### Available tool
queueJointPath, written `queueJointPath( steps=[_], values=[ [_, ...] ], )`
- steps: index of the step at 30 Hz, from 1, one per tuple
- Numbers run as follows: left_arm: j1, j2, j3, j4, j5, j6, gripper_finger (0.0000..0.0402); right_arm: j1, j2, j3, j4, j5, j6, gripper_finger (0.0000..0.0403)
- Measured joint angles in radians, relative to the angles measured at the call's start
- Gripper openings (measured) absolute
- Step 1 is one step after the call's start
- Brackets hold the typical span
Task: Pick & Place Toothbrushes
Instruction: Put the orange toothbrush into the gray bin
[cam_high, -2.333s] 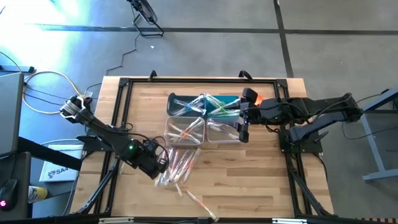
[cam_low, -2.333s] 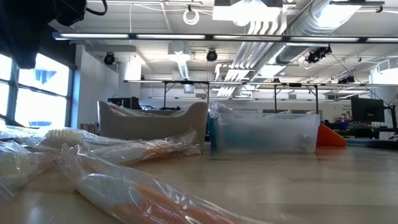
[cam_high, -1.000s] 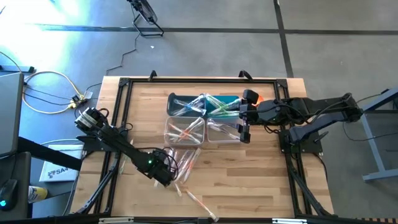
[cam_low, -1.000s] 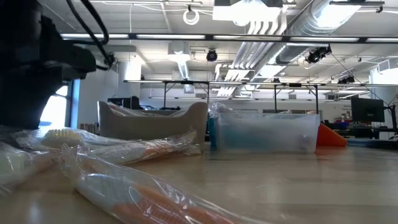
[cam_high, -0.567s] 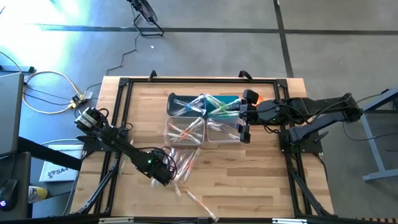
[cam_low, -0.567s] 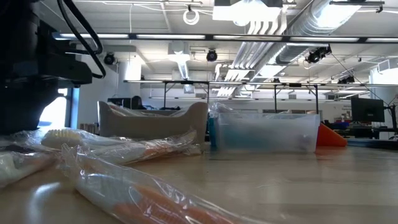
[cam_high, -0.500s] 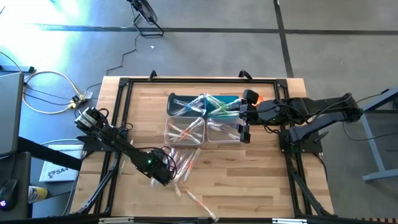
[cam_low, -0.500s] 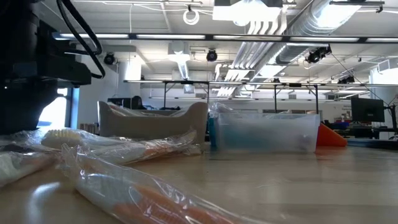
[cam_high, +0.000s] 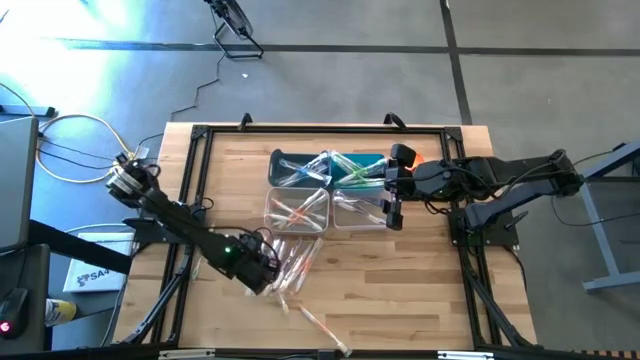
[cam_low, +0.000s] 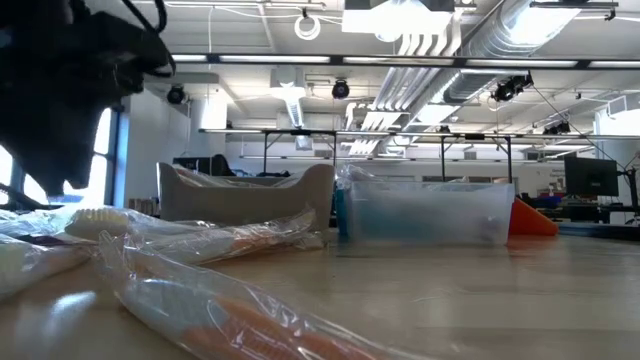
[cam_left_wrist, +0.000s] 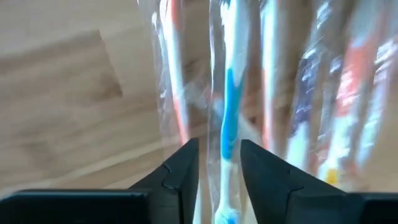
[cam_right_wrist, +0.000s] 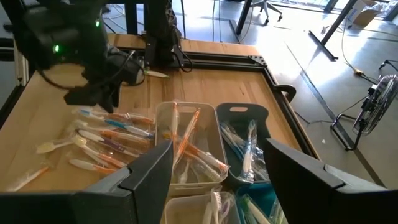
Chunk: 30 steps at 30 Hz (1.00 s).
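My left arm reaches low across the wooden table (cam_high: 400, 290), its left gripper (cam_left_wrist: 220, 163) tipped down over the loose toothbrushes (cam_high: 295, 262) lying just in front of the clear bins (cam_high: 298, 210). A blue-handled toothbrush (cam_left_wrist: 229, 118) in its wrapper runs straight between the fingers (cam_left_wrist: 180, 168), which sit close on either side of it; I cannot tell whether they pinch it. More wrapped brushes lie beside it. My right arm hovers beside the bins, right gripper (cam_right_wrist: 214, 165) spread wide and empty above them. Behind the bins from the low camera, an open workshop with ceiling ducts and desks.
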Motion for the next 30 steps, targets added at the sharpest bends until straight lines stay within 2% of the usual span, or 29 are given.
queueJointPath(
  steps=[7,11,17,24,30],
  values=[
    [0.0,-0.091,0.0,-0.075,-0.006,0.0,0.0079,0.0,0.0,0.0,-0.009,-0.003,0.0,0.0243],
    [0.0,-0.085,-0.001,-0.089,0.011,0.0,0.0059,0.0,0.0,0.0,-0.022,-0.003,0.0,0.0243],
    [0.0,-0.053,0.0,-0.072,0.03,-0.001,0.0006,0.0,0.0,0.0,-0.028,-0.003,0.0,0.0243],
    [0.0,-0.04,-0.009,-0.056,0.027,-0.003,0.0001,0.0,0.0,0.0,-0.029,-0.003,0.0,0.0243],
    [0.0,-0.029,-0.089,0.094,0.031,-0.005,0.0001,0.0,0.0,0.0,-0.029,-0.003,0.0,0.0243]
  ],
)
